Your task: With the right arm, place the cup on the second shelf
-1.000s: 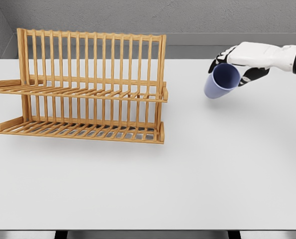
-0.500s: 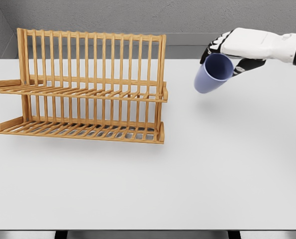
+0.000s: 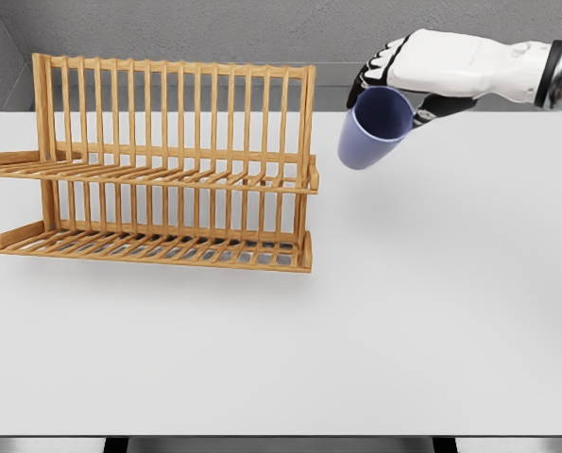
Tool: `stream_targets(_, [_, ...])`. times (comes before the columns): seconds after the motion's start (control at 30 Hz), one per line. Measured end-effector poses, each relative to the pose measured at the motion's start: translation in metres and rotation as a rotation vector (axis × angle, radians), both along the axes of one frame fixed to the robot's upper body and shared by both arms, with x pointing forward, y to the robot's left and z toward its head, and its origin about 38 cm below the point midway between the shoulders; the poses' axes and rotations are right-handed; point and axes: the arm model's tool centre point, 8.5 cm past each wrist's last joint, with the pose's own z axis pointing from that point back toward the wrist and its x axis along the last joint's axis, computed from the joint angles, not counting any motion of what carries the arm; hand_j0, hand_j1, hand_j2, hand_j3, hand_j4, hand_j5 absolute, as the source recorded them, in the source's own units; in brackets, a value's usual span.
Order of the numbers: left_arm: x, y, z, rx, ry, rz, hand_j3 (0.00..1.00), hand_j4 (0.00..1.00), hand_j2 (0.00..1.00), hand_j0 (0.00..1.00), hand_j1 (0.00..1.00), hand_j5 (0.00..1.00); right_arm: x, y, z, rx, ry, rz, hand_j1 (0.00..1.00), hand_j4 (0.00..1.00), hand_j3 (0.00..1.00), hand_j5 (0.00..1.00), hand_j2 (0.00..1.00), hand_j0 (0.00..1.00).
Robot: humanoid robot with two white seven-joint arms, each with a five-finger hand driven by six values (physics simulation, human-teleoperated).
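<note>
A blue-violet cup (image 3: 372, 129) hangs in the air, tilted with its mouth facing me and up to the right. My right hand (image 3: 408, 75) is shut on its rim from above, the white arm reaching in from the right edge. The cup is just right of the wooden two-tier dish rack (image 3: 167, 170), about level with the upper shelf (image 3: 148, 176) and apart from it. The lower shelf (image 3: 158, 247) holds nothing. My left hand does not show.
The rack stands on the left half of a white table (image 3: 403, 311). A grey wall runs behind the table's far edge.
My right hand has carried the cup to the left and upward, closer to the rack's right end. The rack has not moved.
</note>
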Motion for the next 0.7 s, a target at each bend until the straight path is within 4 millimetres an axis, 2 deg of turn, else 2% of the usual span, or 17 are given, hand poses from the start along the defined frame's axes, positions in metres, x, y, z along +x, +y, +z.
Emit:
stream_targets(0.23, [0.001,0.0,0.0,0.0,-0.002,0.0,1.0,1.0,1.0,1.0,1.0,1.0,-0.001,0.02,0.007,0.021,-0.018,0.044,0.6,0.6,0.6,0.6,0.6,0.6])
stream_targets(0.7, [0.0,0.0,0.0,0.0,0.0,0.0,1.0,1.0,1.0,1.0,1.0,1.0,-0.018,0.051,0.017,0.031,-0.063,0.141,0.6,0.6,0.6,0.6,0.6,0.6])
